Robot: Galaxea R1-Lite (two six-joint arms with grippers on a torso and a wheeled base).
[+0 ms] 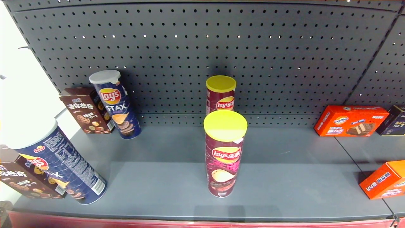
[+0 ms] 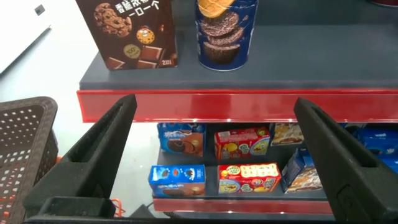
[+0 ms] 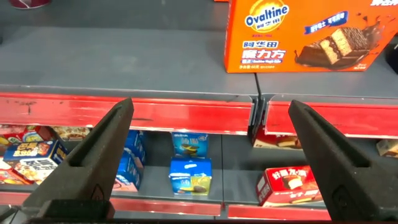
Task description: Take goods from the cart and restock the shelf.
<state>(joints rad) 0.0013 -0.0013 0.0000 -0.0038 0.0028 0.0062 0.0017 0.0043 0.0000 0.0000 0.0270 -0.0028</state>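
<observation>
1. Left gripper [image 2: 211,168]: jaws spread wide, nothing held, parked before the shelf's red front lip [image 2: 236,102]. I judge it ready to collect stock.
2. Right gripper [image 3: 211,165]: likewise spread and empty, facing an orange box [image 3: 305,37].
3. Dark mesh basket [image 2: 22,146] near the left gripper: probably the cart.
4. Shelf [image 1: 284,177]: front yellow-lidded can [image 1: 224,152] stands upright with the rear can [image 1: 221,93] behind it, labels forward for display.
5. The wrist cameras add the lower tier's small boxes [image 2: 242,177]; my head camera adds the pegboard back [image 1: 202,47].

Maroon yellow-lidded chip can [image 1: 223,158] upright on mid grey shelf [image 1: 284,183], a matching can [image 1: 221,95] just behind it
</observation>
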